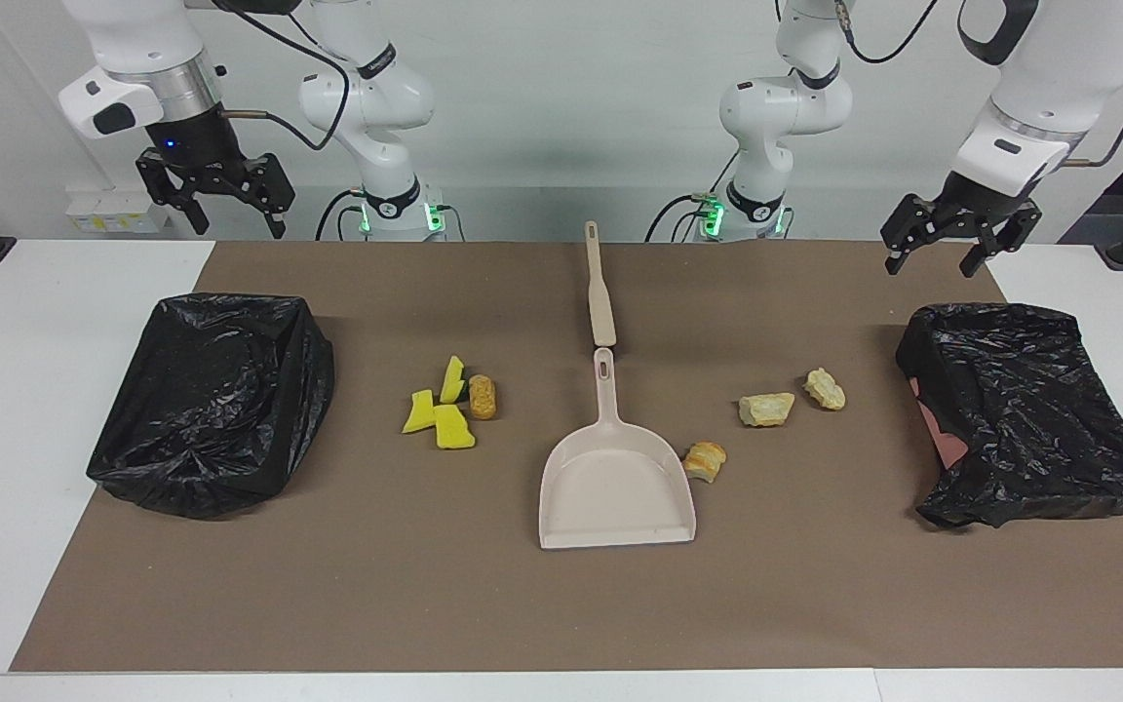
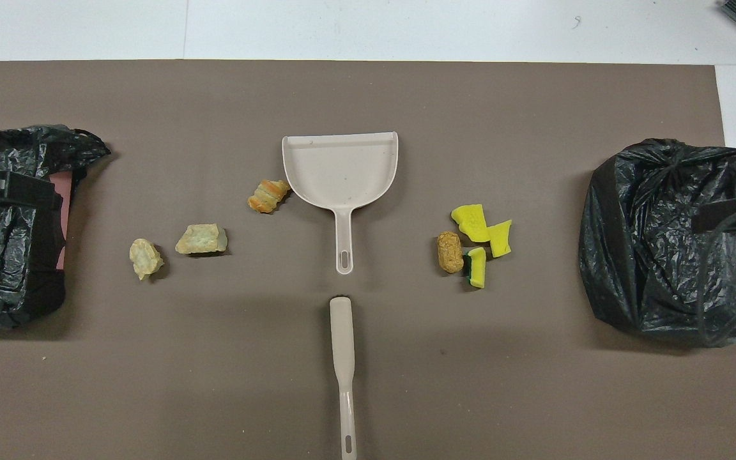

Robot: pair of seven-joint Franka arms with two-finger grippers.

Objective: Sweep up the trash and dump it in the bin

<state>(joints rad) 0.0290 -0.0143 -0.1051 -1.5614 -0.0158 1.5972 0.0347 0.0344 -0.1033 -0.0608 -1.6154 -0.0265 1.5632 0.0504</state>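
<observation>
The trash is lying loose on the brown mat, in two groups on either side of the beige dustpan [image 1: 617, 483]: three yellow sponge wedges [image 1: 437, 409] with a brown roll [image 1: 483, 397] touching them toward the right arm's end, and three tan crusty chunks [image 1: 767, 409] toward the left arm's end, one of them [image 1: 706, 460] just beside the dustpan's wall. None of it is sitting under either claw. The right claw [image 1: 213, 200] is hanging wide and empty, raised above the desk near the black-bagged bin [image 1: 215, 400] at its end. The left claw [image 1: 957, 239] is hovering wide and empty above the desk edge close to the other black-bagged bin [image 1: 1029, 409]. The beige brush [image 1: 600, 288] is lying untouched in line with the dustpan's handle, well apart from both claws.

Sweeping has not begun. The thin brush handle is lying flat, so a claw closing off-centre is likely to skid it away. The sponge wedges look light and may bounce over the pan lip, and the slack bin liners could catch a tipped dustpan.
</observation>
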